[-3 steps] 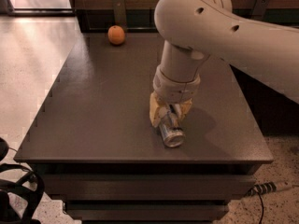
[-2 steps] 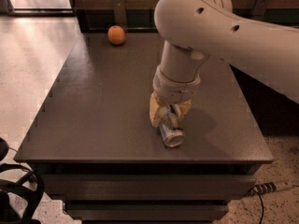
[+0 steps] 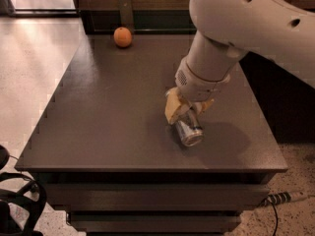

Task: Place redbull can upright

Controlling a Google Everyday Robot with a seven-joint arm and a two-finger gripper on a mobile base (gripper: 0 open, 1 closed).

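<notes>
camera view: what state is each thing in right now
redbull can: tilted, not upright, end facing the camera, held low over the table's front; contact with the table unclear
gripper: shut on the redbull can, just above the table
orange: resting at the table's far left, apart from the gripper
table: level, bearing the orange
</notes>
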